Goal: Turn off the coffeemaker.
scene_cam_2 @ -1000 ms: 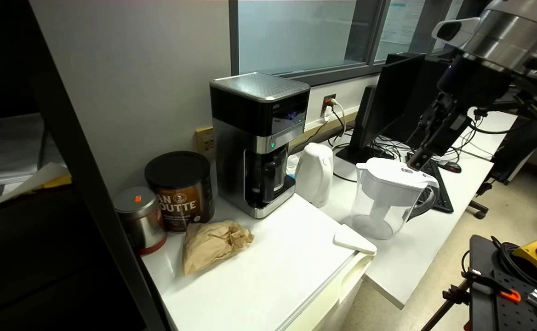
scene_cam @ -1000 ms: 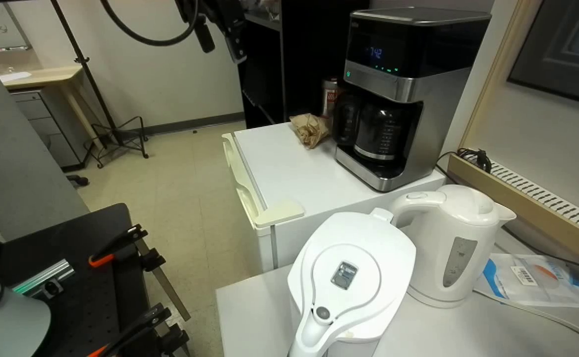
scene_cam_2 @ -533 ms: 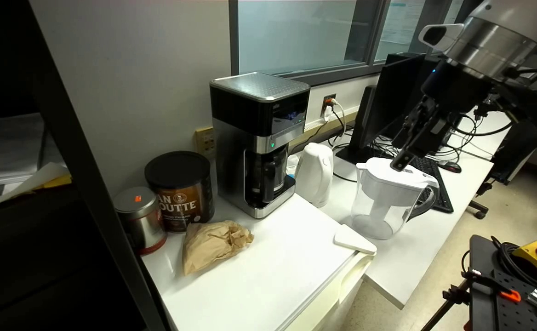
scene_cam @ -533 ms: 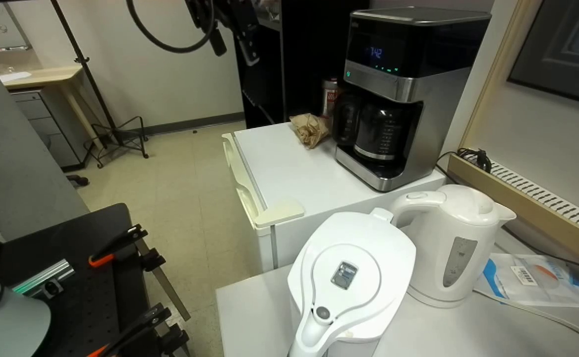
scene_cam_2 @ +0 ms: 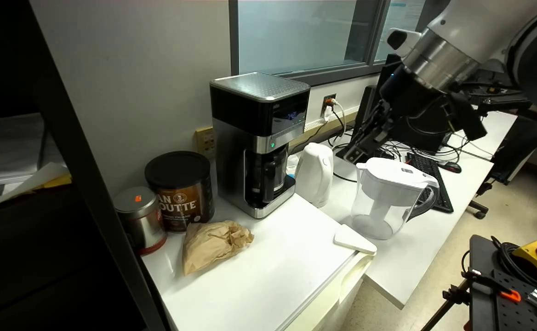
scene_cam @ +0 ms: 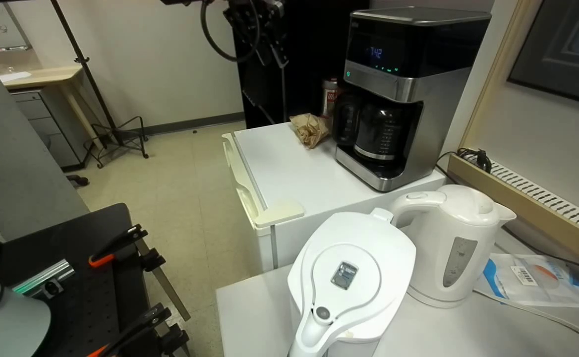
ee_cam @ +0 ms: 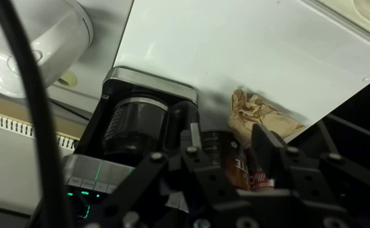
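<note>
The coffeemaker [scene_cam: 408, 54] stands upright on the white fridge top, its clock lit and small green lights showing on the front. A green-lit button [scene_cam_2: 272, 145] glows on its silver band. Its dark glass carafe [ee_cam: 137, 117] sits inside. In an exterior view my gripper [scene_cam_2: 355, 152] hangs in the air to the right of the coffeemaker, apart from it, tilted down towards it. The wrist view has my gripper [ee_cam: 226, 131] with a gap between its fingers and nothing held; the left finger overlaps the carafe handle in the picture. Part of the control panel is hidden behind the finger linkages.
A white kettle [scene_cam_2: 314, 174] and a water-filter pitcher [scene_cam_2: 388, 193] stand on the desk close to my gripper. Beside the coffeemaker are a crumpled paper bag [scene_cam_2: 215, 246], a large coffee can [scene_cam_2: 179, 193] and a smaller tin [scene_cam_2: 140, 218]. A monitor [scene_cam_2: 388, 92] stands behind the arm.
My gripper has swung from over the pitcher towards the coffeemaker, and the wrist has turned. Its fingers stand closer together than before. The coffeemaker and its lights look the same.
</note>
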Robot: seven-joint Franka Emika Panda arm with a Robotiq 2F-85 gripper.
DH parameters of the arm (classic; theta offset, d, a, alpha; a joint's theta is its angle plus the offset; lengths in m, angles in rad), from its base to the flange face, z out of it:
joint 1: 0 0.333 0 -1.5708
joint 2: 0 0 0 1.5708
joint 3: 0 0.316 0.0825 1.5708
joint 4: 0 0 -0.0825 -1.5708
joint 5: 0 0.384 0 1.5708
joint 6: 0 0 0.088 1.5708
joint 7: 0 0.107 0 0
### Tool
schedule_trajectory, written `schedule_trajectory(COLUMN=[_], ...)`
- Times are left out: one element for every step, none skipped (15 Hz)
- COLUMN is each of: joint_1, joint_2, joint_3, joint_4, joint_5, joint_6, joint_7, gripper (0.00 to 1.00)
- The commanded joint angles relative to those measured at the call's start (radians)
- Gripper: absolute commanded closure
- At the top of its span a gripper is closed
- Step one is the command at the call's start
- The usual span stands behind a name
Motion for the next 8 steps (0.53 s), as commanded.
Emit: schedule_trajectory(joint_1=[-0.049, -0.061, -0.071, -0.081, -0.09, -0.095, -0.097, -0.096], joint_2=[0.121, 0.15, 0.175, 0.203, 0.228, 0.251, 0.275, 0.301], joint_3=[0.037, 0.044, 0.048, 0.05, 0.053, 0.052, 0.048, 0.042], joint_4=[0.078, 0.096, 0.113, 0.134, 0.154, 0.175, 0.199, 0.225], joint_5=[-0.115, -0.156, -0.201, -0.253, -0.308, -0.363, -0.414, -0.461], joint_6=[0.103, 0.125, 0.142, 0.158, 0.169, 0.178, 0.18, 0.179], joint_7=[0.087, 0.12, 0.154, 0.196, 0.24, 0.287, 0.331, 0.373], gripper=[0.84, 0.93, 0.98, 1.0, 1.0, 1.0, 0.99, 0.99])
